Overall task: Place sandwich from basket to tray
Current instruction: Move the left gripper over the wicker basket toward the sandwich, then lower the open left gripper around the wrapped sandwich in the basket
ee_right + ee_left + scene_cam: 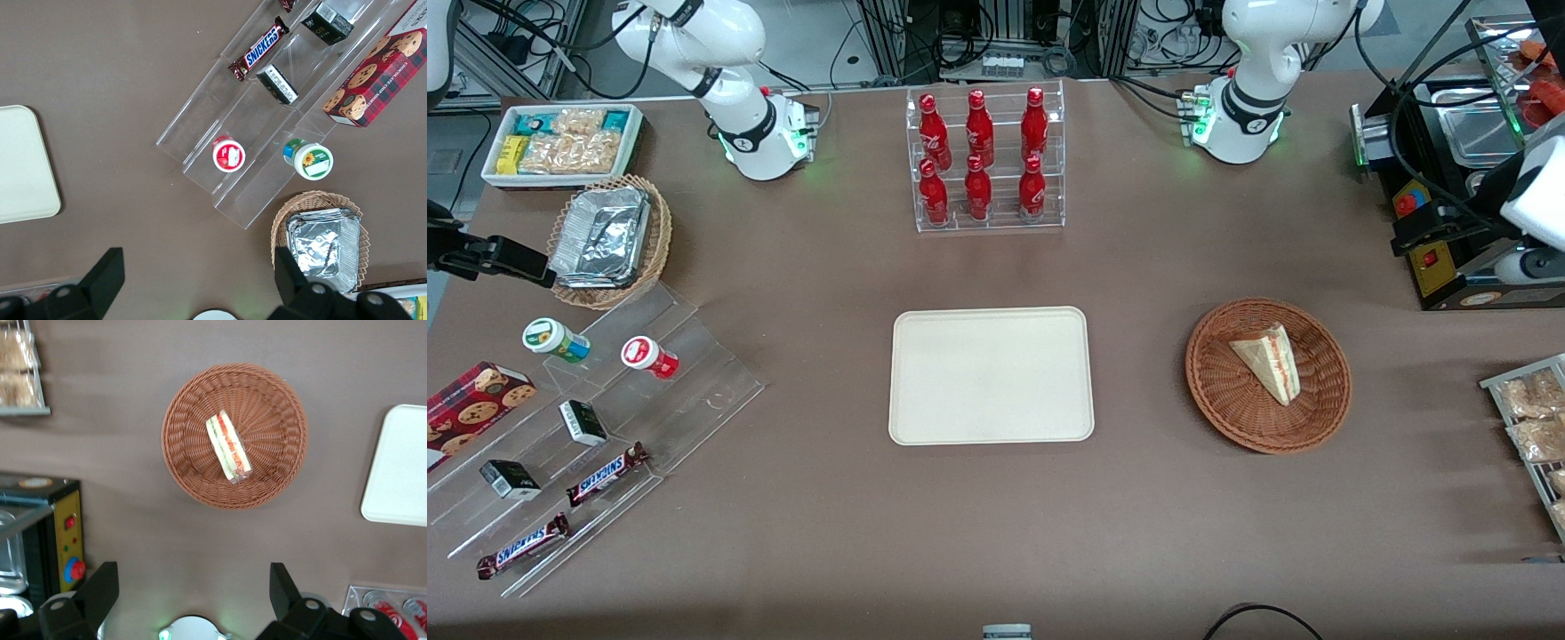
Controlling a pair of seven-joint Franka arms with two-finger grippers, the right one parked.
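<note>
The gripper (190,600) is held high above the table (1138,498), its two dark fingers (100,587) spread wide apart and grasping nothing. Directly below it, the basket (183,463) is seen whole in the left wrist view, with bare table all round its rim. The sandwich (228,447) lies inside the basket, striped filling edge turned upward, resting across the woven floor and apart from the rim. Beside the basket, toward the parked arm's end, a corner of the tray (400,467) is shown, nothing lying between the two. A black machine (57,533) with red and blue buttons stands near the gripper, toward the working arm's end.

In the front view the gripper itself can be made out. There the tray (991,374) is seen entire and unloaded, the sandwich (1270,359) showing its pale bread face. A rack of red bottles (983,160) stands farther from the camera than the tray.
</note>
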